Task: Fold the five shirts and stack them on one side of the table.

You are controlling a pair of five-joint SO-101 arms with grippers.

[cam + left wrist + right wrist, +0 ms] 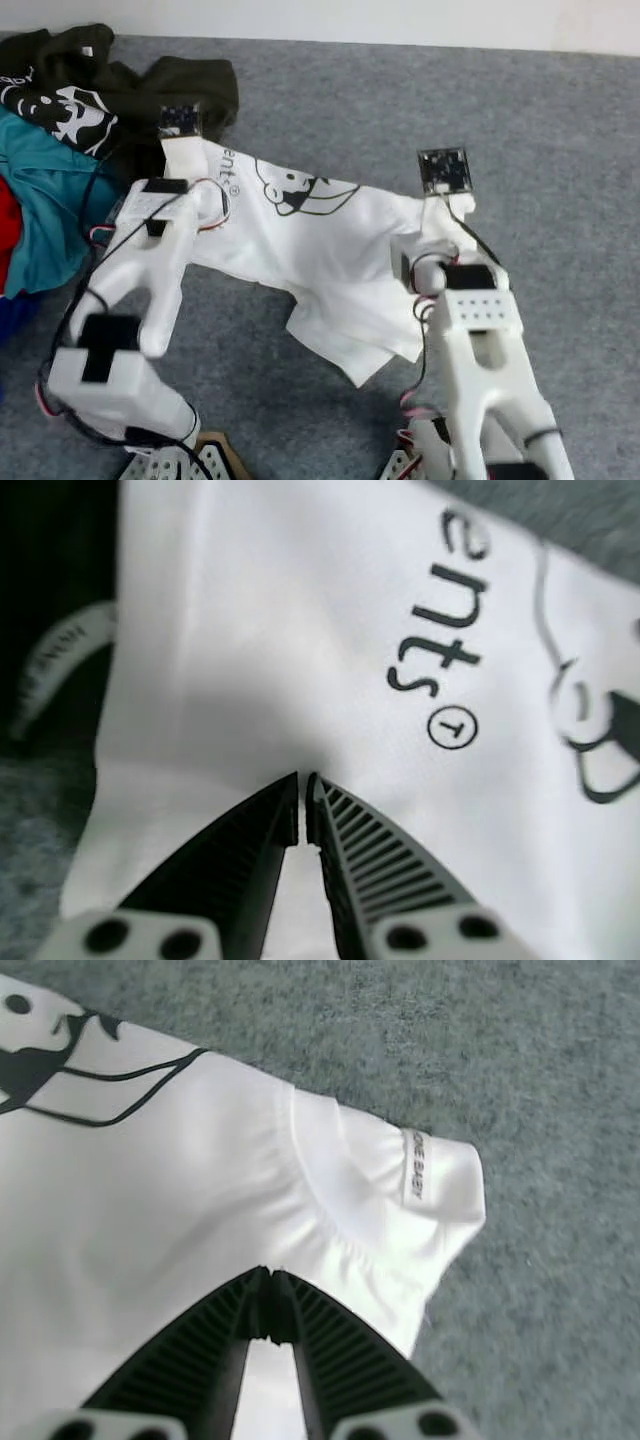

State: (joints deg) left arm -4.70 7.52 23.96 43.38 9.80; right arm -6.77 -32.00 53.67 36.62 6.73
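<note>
Bare grey carpeted table top point(560, 130) lies open across the upper right and right edge of the high view, and in the lower middle between the white plastic left arm point(150, 270) and white plastic right arm point(480, 330). The white printed cotton shirt point(330, 250) spans the centre from arm to arm, blocking that lane. A heap of dark green, teal and red shirts point(50, 170) crowds the upper left corner, just beside it.

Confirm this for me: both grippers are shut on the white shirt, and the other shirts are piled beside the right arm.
Wrong on one point: the pile of other shirts lies beside the left arm, not the right, as the high view shows. The left gripper and right gripper are indeed both shut on the white shirt.
</note>
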